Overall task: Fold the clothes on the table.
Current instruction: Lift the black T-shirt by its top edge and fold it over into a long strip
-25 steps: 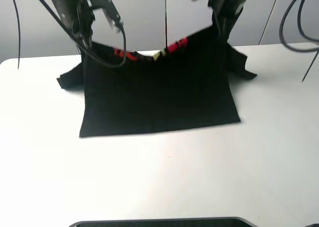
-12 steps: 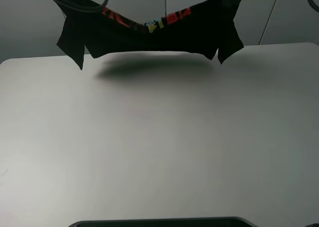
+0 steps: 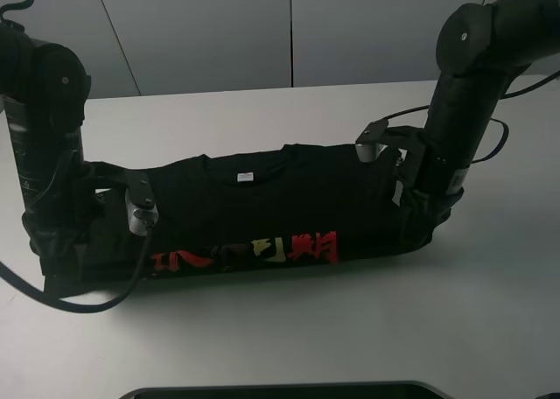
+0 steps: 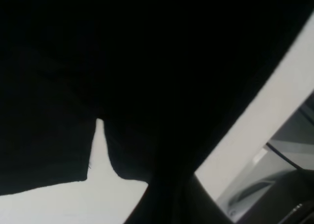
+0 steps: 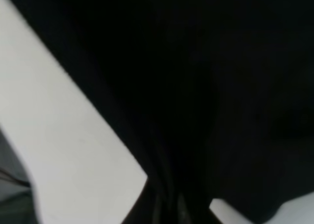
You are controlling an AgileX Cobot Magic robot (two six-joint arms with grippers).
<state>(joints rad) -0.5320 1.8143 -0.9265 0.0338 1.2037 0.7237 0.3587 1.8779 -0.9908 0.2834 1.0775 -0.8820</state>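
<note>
A black T-shirt [image 3: 262,206] lies across the middle of a white table [image 3: 306,110], stretched from 9 o'clock to 3 o'clock. Its collar and small white label [image 3: 244,178] point toward 12 o'clock, and a band of red lettering [image 3: 254,252] runs along the edge at 6 o'clock. Half a second ago the shirt hung in the air over the far side of the table, sagging between the two arms; now it is spread wide, its near edge still held up off the surface. It looks short front to back, so it is probably doubled over, with one fold being laid and more to make. The left gripper [image 3: 63,257] sits at the shirt's 9 o'clock end and the right gripper [image 3: 418,222] at its 3 o'clock end, both low against the cloth. Black fabric fills both wrist views, and both sets of jaws still grip the shirt
</note>
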